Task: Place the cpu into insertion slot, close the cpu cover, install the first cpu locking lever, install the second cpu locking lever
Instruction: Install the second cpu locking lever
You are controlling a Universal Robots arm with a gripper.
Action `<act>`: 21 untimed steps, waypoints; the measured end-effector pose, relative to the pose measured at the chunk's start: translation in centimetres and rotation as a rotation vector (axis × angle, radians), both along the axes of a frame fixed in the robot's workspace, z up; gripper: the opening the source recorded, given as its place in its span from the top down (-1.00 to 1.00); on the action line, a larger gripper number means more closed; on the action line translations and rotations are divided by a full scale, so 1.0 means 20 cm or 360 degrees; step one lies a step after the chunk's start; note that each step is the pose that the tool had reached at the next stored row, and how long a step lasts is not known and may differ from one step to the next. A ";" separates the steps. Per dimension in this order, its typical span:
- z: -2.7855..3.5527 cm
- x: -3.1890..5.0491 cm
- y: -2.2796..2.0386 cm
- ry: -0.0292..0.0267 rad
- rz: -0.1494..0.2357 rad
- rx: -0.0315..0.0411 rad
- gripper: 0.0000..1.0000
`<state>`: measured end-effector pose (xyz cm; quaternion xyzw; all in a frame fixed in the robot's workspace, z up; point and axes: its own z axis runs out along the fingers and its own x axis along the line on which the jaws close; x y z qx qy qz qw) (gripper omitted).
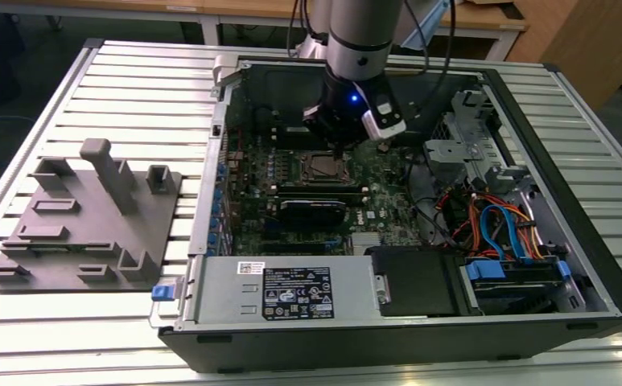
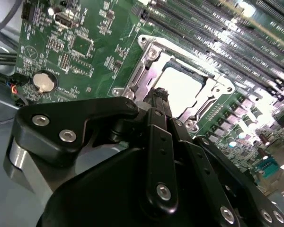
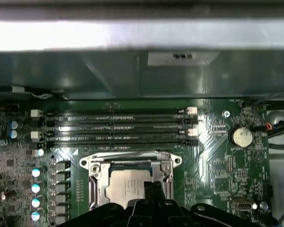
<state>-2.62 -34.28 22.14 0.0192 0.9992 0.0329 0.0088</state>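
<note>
While the black robot hand [image 1: 338, 145] hangs low inside the open black computer case [image 1: 600, 265], its tips sit right over the small square black socket with the silver rim [image 3: 130, 182] on the green circuit board [image 2: 85, 52]. The flat square chip with the dull silver-grey top [image 3: 128, 187] already lies in that socket, just under the hand. The thin silver metal frame [image 3: 130, 161] looks to be down around the chip.

The hand is closed, and its tips bunch together and hide each other in both wrist views.

If the hand pushes down crooked, it could scrape the chip or bend the thin frame. It could also slip sideways and bump the long black memory slots [image 3: 118, 127] beside the socket.

A white sticker [image 1: 249, 268] and a black label [image 1: 297, 293] sit on the grey metal box [image 1: 278, 293] far from the hand, but their words are too small to read.
</note>
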 end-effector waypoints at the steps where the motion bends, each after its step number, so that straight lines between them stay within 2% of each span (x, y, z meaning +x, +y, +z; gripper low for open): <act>1: 0.000 0.000 -0.004 -0.00002 0.0000 0.0000 0.80; 16: 0.032 0.000 -0.008 -0.00002 0.0000 0.0000 0.80; 21: 0.033 0.000 -0.034 -0.00001 0.0000 0.0000 0.80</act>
